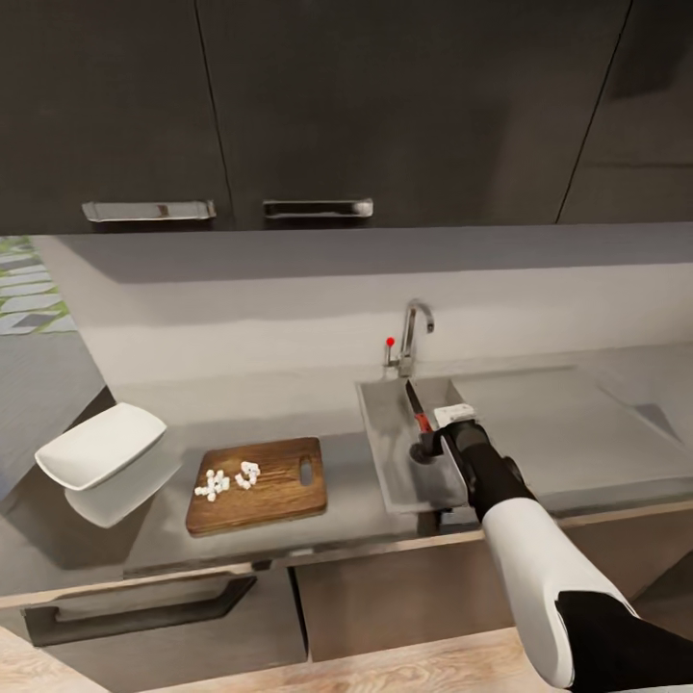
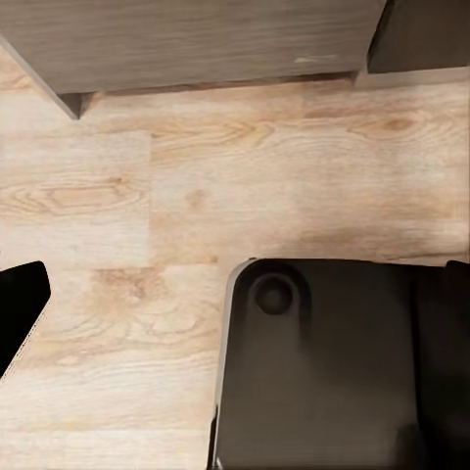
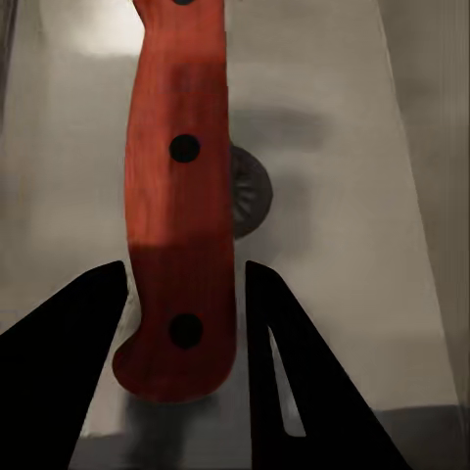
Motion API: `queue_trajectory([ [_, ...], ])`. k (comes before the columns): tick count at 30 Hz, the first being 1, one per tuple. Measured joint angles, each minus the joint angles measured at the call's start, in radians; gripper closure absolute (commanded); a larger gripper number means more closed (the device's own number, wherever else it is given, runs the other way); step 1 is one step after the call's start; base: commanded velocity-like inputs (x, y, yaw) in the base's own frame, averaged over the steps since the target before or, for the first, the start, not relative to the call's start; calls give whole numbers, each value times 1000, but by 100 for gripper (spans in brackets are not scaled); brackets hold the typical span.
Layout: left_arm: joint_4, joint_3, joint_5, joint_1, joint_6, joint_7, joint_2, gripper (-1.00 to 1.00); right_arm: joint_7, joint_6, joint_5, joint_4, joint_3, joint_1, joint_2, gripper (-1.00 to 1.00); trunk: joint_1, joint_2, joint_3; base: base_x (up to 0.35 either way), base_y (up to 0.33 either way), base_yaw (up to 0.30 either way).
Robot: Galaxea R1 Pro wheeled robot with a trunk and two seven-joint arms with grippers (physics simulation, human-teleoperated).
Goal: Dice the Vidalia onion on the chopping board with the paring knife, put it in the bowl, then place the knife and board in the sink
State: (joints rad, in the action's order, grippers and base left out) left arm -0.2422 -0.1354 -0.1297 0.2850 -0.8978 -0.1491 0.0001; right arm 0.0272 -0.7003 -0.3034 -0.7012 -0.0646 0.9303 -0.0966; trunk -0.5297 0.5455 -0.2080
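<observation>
Black fingers [image 3: 78, 352] of the right gripper [image 3: 186, 323] flank the paring knife [image 3: 181, 196]; its red-orange handle, with three dark rivets, sits clamped between the nearly closed jaws above the sink [image 1: 385, 452] and its drain [image 3: 250, 191]. On the grey tabletop [image 1: 577, 433], left to right: white squarish bowl [image 1: 101, 445], brown chopping board [image 1: 279, 486] carrying white diced onion [image 1: 226, 479], then the sink. Whether the left jaws are open I cannot tell.

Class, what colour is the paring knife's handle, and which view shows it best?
Red-orange with three dark rivets on the paring knife, clearest in the right wrist view, between the right gripper fingers.
</observation>
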Motion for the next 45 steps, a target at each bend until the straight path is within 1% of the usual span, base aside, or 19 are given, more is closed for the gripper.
queue_trajectory([
  [7, 0, 0, 0, 0, -1, 0, 1, -100, 2, 1, 1, 52, 0, 0, -2, 100, 0, 0, -11, 31, 21, 0],
  [16, 0, 0, 0, 0, -1, 0, 1, -100, 3, 4, 2, 93, 1, 0, -2, 100, 0, 0, -26, 1, 0, 0],
  [21, 0, 0, 0, 0, -1, 0, 1, -100, 3, 6, 2, 98, 1, 0, -2, 100, 0, 0, -34, 33, 16, 0],
  [28, 0, 0, 0, 0, -1, 1, 1, -100, 3, 6, 2, 101, 1, 0, -2, 100, 0, 0, -45, 113, 130, 0],
  [45, 0, 0, 0, 0, -1, 2, 1, -100, 2, 6, 2, 102, 1, 0, 1, 100, 0, 0, -72, 2, 2, 0],
])
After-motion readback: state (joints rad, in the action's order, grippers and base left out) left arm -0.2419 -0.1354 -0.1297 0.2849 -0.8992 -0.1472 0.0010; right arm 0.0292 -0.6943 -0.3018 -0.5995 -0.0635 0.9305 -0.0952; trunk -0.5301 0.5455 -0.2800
